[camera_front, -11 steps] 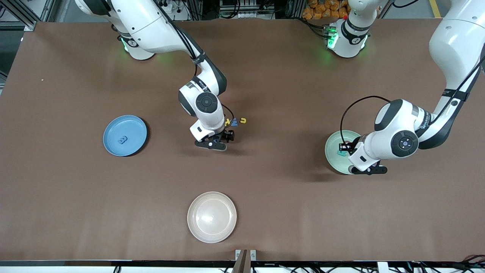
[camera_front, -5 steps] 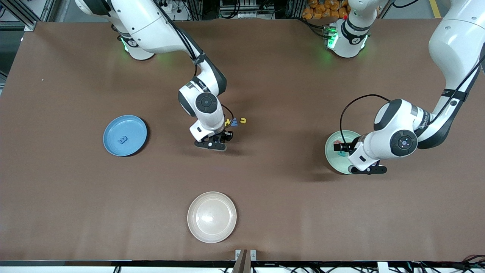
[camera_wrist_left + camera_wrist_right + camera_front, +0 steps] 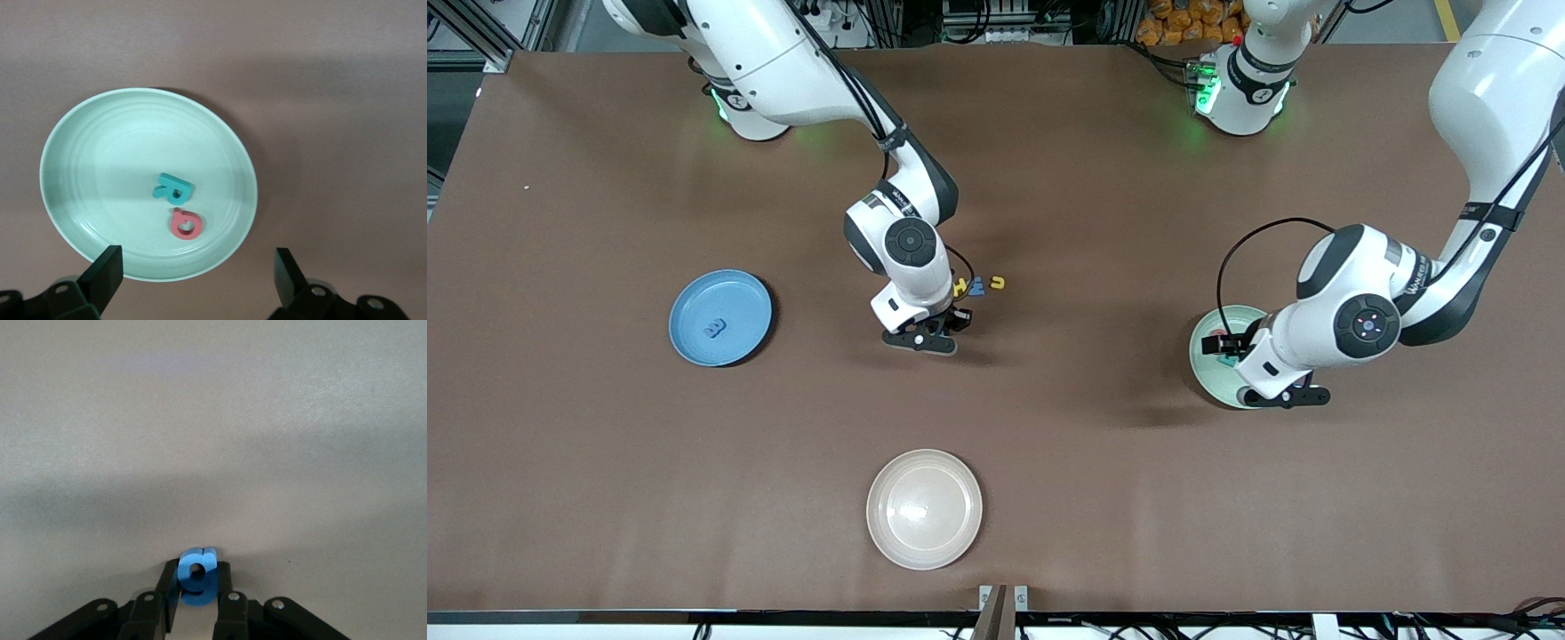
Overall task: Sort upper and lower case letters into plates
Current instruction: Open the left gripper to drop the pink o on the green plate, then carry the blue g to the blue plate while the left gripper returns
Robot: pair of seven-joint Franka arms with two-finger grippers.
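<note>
blue plate (image 3: 720, 317): toward the right arm's end of the counter (image 3: 605, 462), with a blue letter (image 3: 713, 329) lying in it.
right gripper (image 3: 947, 331): low over the middle of the counter, just nearer the front camera than the loose letters; jaws closed on a blue g (image 3: 197, 576), which stands pinched between the fingers (image 3: 223, 603).
loose letters: a yellow letter (image 3: 960, 286), a blue one (image 3: 977, 285) and a second yellow one (image 3: 998, 283) sit in a short row on the counter, close together.
cream plate (image 3: 924, 508): nearest the front camera, at mid-counter, nothing in it.
green plate (image 3: 148, 185): toward the left arm's end; holds a teal R (image 3: 173, 189) and a red letter (image 3: 185, 224), just beside each other near the centre.
left gripper (image 3: 198, 278): over the green plate's rim, jaws spread wide with nothing between them.
</note>
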